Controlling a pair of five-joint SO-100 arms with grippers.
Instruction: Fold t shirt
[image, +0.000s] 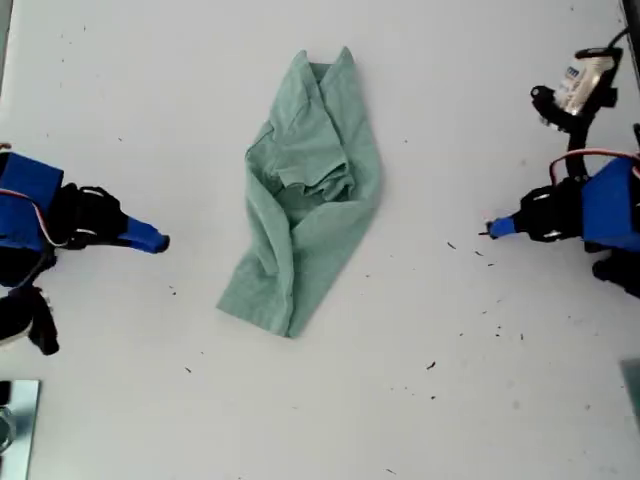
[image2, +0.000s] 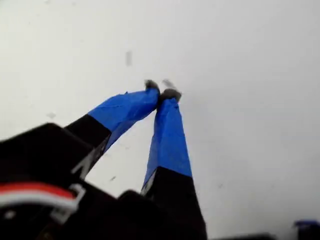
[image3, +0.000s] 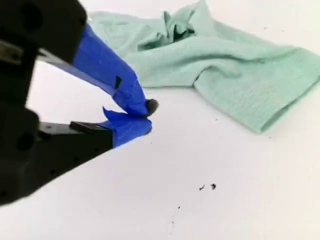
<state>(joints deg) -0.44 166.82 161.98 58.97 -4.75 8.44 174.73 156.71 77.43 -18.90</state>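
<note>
With fingers pressed together, my first gripper (image2: 162, 92) and my second gripper (image3: 145, 116) flank the t shirt (image: 305, 205).

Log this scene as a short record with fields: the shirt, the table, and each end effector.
t shirt: pale green, crumpled and bunched lengthwise, not neatly folded, lying mid-table
table: white, scattered with dark specks
my first end effector: shut, empty, over bare table
my second end effector: shut, empty, facing the t shirt, apart from it
contact with t shirt: none
</note>
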